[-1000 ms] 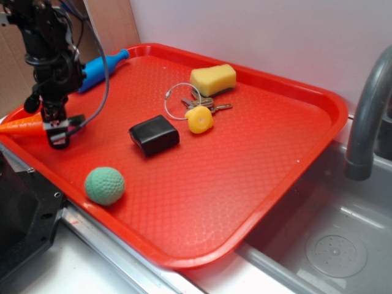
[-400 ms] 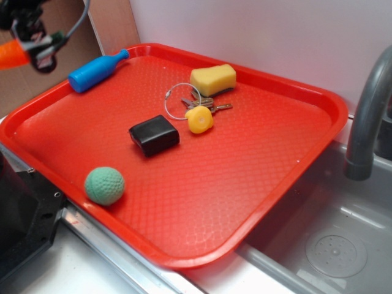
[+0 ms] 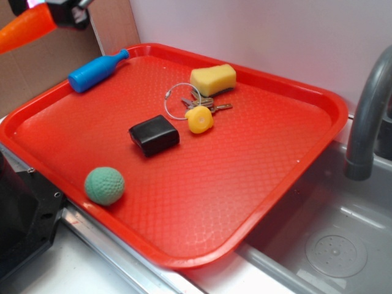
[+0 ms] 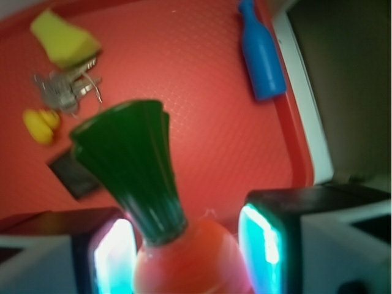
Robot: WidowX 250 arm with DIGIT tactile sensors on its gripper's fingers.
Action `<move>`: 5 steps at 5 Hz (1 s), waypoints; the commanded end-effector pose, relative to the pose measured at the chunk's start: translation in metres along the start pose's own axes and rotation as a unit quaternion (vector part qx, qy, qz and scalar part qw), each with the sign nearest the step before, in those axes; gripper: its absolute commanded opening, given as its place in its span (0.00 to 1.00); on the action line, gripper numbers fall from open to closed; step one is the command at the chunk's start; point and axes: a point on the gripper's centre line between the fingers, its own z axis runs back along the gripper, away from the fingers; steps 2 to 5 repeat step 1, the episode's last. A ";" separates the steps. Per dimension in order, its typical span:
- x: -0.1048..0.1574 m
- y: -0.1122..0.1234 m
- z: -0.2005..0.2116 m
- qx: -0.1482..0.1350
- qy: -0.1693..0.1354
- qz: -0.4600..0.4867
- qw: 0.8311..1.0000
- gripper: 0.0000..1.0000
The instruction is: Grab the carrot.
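The carrot (image 3: 24, 27) hangs high above the tray's far left corner, its orange body pointing left and down. My gripper (image 3: 61, 11) is shut on its thick end at the top left edge of the exterior view. In the wrist view the carrot (image 4: 184, 260) fills the gap between the two fingers (image 4: 263, 245), and its dark green stem sticks up toward the camera, blurred. The red tray (image 3: 306, 153) lies far below it.
On the tray lie a blue toy bottle (image 3: 97, 70), a yellow sponge (image 3: 213, 79), keys on a ring (image 3: 196, 103) with a yellow fob (image 3: 199, 119), a black block (image 3: 154, 135) and a green ball (image 3: 104, 185). A sink (image 3: 331, 245) and faucet (image 3: 367, 116) sit at the right.
The gripper rose from the tray's left edge with the carrot in it, up to the top left corner of the view, and the carrot now tilts left and down.
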 end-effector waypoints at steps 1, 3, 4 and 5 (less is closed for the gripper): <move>0.007 -0.007 0.019 -0.040 -0.042 0.047 0.997 0.00; 0.007 -0.007 0.019 -0.040 -0.042 0.047 0.997 0.00; 0.007 -0.007 0.019 -0.040 -0.042 0.047 0.997 0.00; 0.007 -0.007 0.019 -0.040 -0.042 0.047 0.997 0.00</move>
